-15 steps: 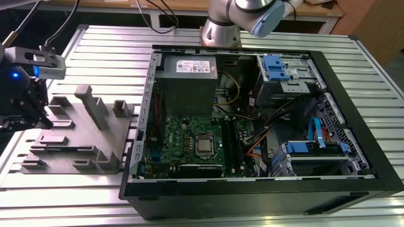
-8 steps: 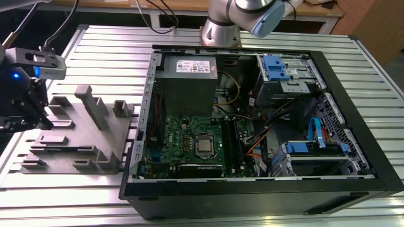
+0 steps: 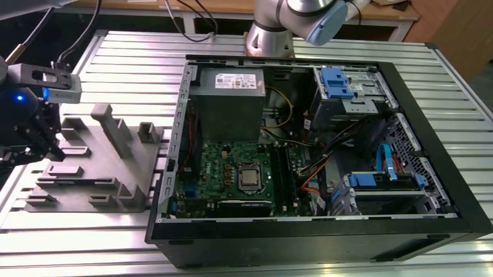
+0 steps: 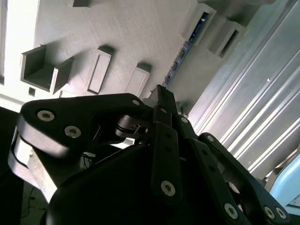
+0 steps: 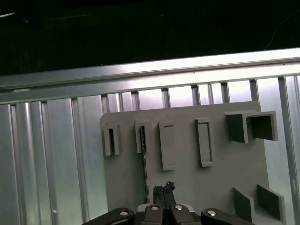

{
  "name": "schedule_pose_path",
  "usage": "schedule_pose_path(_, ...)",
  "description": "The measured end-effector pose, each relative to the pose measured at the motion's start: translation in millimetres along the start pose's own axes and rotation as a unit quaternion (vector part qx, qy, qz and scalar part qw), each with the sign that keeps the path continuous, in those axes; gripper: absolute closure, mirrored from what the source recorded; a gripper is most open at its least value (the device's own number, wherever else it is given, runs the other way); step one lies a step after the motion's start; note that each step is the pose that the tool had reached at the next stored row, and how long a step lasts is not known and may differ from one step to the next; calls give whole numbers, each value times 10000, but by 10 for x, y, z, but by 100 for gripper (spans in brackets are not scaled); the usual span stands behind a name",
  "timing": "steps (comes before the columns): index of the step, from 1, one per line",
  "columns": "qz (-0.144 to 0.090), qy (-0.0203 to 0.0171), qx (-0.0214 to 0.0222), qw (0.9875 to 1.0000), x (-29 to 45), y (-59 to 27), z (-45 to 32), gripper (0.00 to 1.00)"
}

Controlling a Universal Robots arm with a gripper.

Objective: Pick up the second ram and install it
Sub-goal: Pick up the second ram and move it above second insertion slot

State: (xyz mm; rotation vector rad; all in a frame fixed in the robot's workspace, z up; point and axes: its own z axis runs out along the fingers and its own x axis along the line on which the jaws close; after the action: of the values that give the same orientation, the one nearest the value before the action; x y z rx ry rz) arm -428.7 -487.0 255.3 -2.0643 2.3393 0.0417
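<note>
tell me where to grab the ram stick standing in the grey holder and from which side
Pinch the ram stick across its two flat faces at the long free top edge, near mid-length, coming straight down from above. It stands on edge in the grey holder, thin edge up, with one end tucked in a slotted post, so side approaches look blocked.

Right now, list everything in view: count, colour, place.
grey plastic block with upright posts: one, grey, on the table, exterior view's left
flat dark memory stick: one, dark, on edge in the block
open black computer case: one, black, beside the block
green motherboard: one, green, inside the case
square silver processor chip: one, silver, on the motherboard
grey power-supply box: one, grey, inside the case
ribbed metal table: one, silver, under everything
pincer: one, black, shut, above the block
</note>
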Motion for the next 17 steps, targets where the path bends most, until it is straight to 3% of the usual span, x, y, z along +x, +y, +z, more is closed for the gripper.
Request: schedule_pose_path(17,78,0,1,10000,125,-12,138,93)
